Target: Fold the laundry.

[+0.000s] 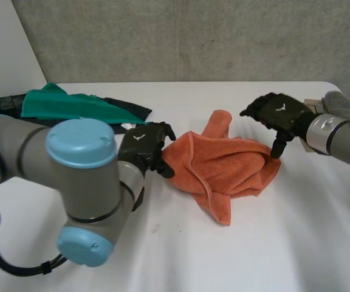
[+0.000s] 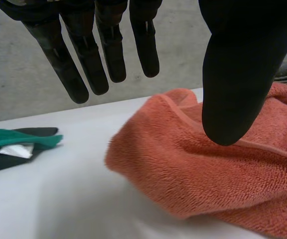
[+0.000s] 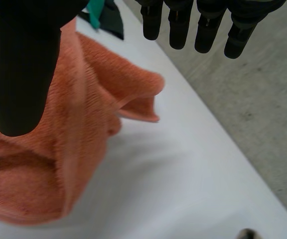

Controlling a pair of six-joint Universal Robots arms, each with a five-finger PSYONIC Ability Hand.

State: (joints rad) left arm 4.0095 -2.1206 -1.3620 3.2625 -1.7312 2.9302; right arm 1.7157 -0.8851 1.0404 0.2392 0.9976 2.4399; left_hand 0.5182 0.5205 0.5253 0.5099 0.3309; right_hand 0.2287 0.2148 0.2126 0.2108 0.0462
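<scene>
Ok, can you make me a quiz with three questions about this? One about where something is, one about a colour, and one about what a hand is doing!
1. Where does the green cloth lie?
A) on the black cloth at the table's far left
B) under the towel
C) in a hand

2. What colour is the crumpled towel?
A) blue
B) orange
C) white

3. How are the left hand's fingers?
A) straight, holding nothing
B) pinching the towel
C) curled in a fist

Answers: 1 A, the head view shows green lying on black. 2 B, every view shows it orange. 3 A, its wrist view shows them straight, with nothing held.
</scene>
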